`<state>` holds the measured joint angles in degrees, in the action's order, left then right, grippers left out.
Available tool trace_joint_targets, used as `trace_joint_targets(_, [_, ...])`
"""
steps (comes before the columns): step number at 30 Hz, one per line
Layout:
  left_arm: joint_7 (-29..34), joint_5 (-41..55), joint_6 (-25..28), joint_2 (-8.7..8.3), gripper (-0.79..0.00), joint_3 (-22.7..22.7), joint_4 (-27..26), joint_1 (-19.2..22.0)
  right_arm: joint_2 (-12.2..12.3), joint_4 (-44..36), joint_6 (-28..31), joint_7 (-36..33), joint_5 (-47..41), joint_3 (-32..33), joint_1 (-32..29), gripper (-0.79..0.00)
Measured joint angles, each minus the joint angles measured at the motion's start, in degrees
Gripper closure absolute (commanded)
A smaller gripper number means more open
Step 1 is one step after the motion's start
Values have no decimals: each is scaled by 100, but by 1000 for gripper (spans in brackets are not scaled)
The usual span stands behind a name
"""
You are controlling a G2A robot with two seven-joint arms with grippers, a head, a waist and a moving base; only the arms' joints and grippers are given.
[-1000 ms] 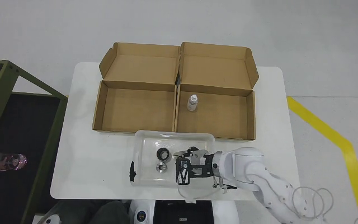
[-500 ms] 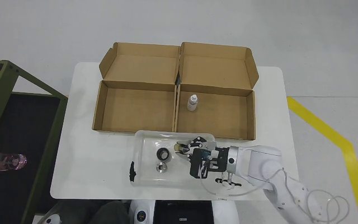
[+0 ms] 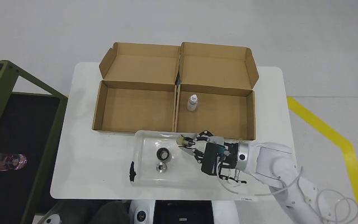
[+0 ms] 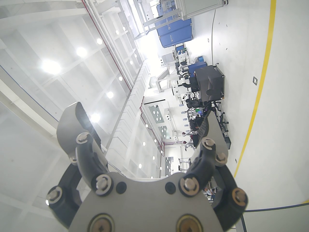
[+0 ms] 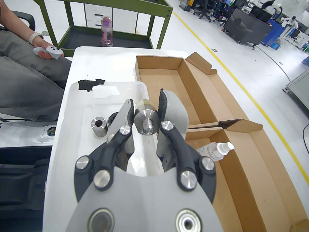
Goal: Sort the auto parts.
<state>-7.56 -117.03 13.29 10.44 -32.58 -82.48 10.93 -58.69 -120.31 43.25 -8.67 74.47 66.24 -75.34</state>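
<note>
My right gripper [image 3: 187,143] [image 5: 146,105] is shut on a small metal cylinder with a pale end [image 5: 145,119] [image 3: 182,141], held above the far side of the clear plastic tray [image 3: 146,137] [image 5: 106,84]. In the tray lie a black ring bearing [image 3: 163,153] [image 5: 113,118] and a short metal bushing [image 3: 162,167] [image 5: 98,126]. Behind the tray stand two open cardboard boxes: the left box [image 3: 134,109] [image 5: 164,83] is bare, and the right box [image 3: 215,115] [image 5: 253,160] holds a small white bottle [image 3: 192,102] [image 5: 214,148]. My left gripper [image 4: 140,117] points out across the room, tilted slightly up, open, with nothing between its fingers.
A green cart [image 3: 22,112] stands off the table's left side. A scrap of black tape [image 3: 132,171] sticks to the tray's left end. Both boxes' lids lie folded back toward the table's far edge.
The right gripper has risen almost straight up above the tray, carrying the cylinder with it. The bearing and bushing stayed put.
</note>
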Motion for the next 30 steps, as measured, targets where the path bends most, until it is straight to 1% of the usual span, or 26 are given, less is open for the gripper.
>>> trace_joint_targets(13, [0,0,0,0,-785,0,0,0,-38,405,-143,-116,-371,66,401,0])
trace_joint_targets(30, [0,0,0,0,-785,0,0,0,-113,1397,-80,-1058,-571,-160,1329,0])
